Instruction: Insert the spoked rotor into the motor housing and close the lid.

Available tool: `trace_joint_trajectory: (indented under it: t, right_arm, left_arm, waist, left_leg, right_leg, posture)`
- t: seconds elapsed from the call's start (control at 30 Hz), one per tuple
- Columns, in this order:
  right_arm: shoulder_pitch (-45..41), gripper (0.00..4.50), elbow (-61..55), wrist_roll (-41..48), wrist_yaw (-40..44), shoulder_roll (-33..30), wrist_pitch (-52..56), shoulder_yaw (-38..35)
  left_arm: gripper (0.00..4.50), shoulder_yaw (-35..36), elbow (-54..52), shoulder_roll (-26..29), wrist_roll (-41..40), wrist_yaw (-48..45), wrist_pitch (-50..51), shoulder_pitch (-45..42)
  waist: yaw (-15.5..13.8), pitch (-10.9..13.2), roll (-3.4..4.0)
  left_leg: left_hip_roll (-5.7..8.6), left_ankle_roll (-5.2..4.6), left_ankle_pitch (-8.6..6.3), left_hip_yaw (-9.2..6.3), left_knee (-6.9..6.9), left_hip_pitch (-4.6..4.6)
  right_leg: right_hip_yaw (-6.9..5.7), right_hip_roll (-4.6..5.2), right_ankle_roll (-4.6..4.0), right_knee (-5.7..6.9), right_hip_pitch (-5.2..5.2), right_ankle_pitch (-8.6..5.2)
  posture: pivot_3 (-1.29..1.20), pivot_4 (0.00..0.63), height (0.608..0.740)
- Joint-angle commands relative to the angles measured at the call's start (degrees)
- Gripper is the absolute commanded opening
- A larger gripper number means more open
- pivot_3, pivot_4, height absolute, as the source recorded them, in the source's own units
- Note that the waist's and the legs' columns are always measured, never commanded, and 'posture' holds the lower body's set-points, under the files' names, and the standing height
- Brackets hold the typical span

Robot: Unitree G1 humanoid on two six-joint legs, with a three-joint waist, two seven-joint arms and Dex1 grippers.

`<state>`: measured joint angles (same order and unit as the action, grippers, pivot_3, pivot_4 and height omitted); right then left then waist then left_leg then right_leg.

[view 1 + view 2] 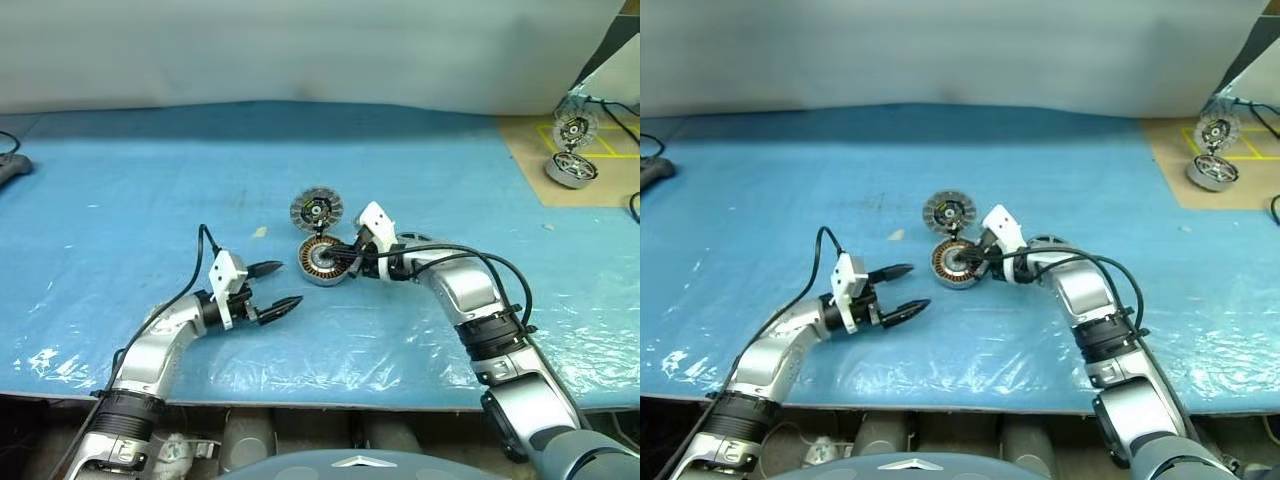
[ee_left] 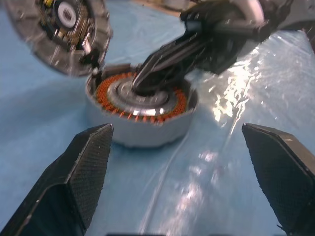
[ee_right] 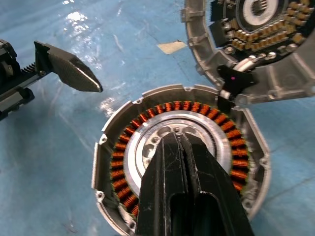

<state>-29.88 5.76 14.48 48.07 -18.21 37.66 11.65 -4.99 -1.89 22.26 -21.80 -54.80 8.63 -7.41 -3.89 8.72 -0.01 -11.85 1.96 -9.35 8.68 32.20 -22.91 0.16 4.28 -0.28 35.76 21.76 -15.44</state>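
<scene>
Mostly hidden: motor housing (image 3: pixel 179 167) centre under pressed-together right fingers (image 3: pixel 183 162); left fingers (image 2: pixel 93 162) wide, empty.

The left hand (image 1: pixel 275 288) has its two black fingers spread wide, pointing level to the right. The right hand (image 1: pixel 352 260) has its fingers pressed together, tilted a little downward.

Blue-covered table (image 1: pixel 150 180), pale wall (image 1: pixel 300 50)

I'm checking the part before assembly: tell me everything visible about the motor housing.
The motor housing is a round, silver, metal-looking shell lying open-side up on the blue sheet. Inside, a ring of copper windings surrounds a pale centre. The right gripper, jaws shut, presses into that centre. The lid leans at its rim.
</scene>
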Motion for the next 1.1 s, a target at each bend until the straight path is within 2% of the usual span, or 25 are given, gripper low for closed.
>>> trace_joint_trajectory:
  t: [0.03, 0.33, 0.43, 0.63, 0.9, 1.1]
  right_arm:
    - [-0.88, 0.03, -5.61, 3.52, 0.00, -1.23, 0.74, -4.41]
    - [-0.87, 0.03, -6.89, 0.69, -3.67, -9.14, -0.28, -9.03]
    - [0.16, 0.64, -5.28, -1.12, -3.41, -13.16, -2.00, -9.07]
    - [1.53, 2.69, -5.26, -2.66, 0.51, -21.03, -2.54, -7.79]
    - [1.86, 2.69, -2.28, -5.10, 4.86, -26.25, -5.54, -6.36]
    - [1.68, 2.69, -0.63, -5.54, 5.74, -26.12, -3.91, -5.98]
  left_arm:
    - [4.50, 0.03, -5.98, 0.29, -1.30, 2.22, 3.67, 0.08]
    - [4.50, 0.69, -14.19, 1.31, -3.42, 5.40, 10.62, 0.97]
    - [4.50, 1.16, -12.08, 1.57, -3.54, 4.66, 10.26, 0.09]
    - [4.50, 1.19, -9.56, 1.57, -3.07, 3.41, 8.47, 0.13]
    - [4.50, 1.01, -1.97, 1.01, -1.41, 0.32, 1.84, 0.61]
    - [4.50, 0.45, -3.24, 0.75, -1.27, 0.88, 1.39, 1.43]
  waist:
    - [-0.05, 0.00, 0.00]
    - [-0.20, 0.00, 0.00]
    - [-0.17, 0.00, 0.00]
    - [-0.19, 0.00, 0.01]
    - [-0.13, 0.00, 0.01]
    - [-0.20, 0.00, 0.01]
  left_leg:
    - [0.01, 0.00, 0.00, 0.00, 0.00, -0.08]
    - [0.04, 0.00, 0.01, 0.00, 0.00, -0.19]
    - [0.04, 0.00, 0.00, 0.00, 0.03, -0.18]
    - [0.05, 0.00, 0.01, 0.00, 0.01, -0.21]
    - [0.02, -0.02, 0.01, 0.00, 0.07, -0.19]
    - [0.02, -0.04, 0.00, 0.00, 0.10, -0.21]
  right_leg:
    - [0.00, 0.00, 0.00, 0.00, 0.08, 0.00]
    - [-0.02, 0.00, 0.02, -0.02, 0.16, 0.01]
    - [0.00, -0.01, 0.02, -0.03, 0.15, 0.01]
    - [0.00, -0.02, 0.03, -0.06, 0.15, 0.01]
    - [0.01, -0.02, 0.02, -0.01, 0.15, 0.01]
    - [0.00, -0.01, 0.01, 0.01, 0.15, 0.01]
  posture:
    - [0.00, 0.150, 0.740]
    - [0.00, 0.150, 0.740]
    - [0.00, 0.150, 0.740]
    - [0.00, 0.150, 0.740]
    - [0.00, 0.150, 0.740]
    - [0.00, 0.150, 0.740]
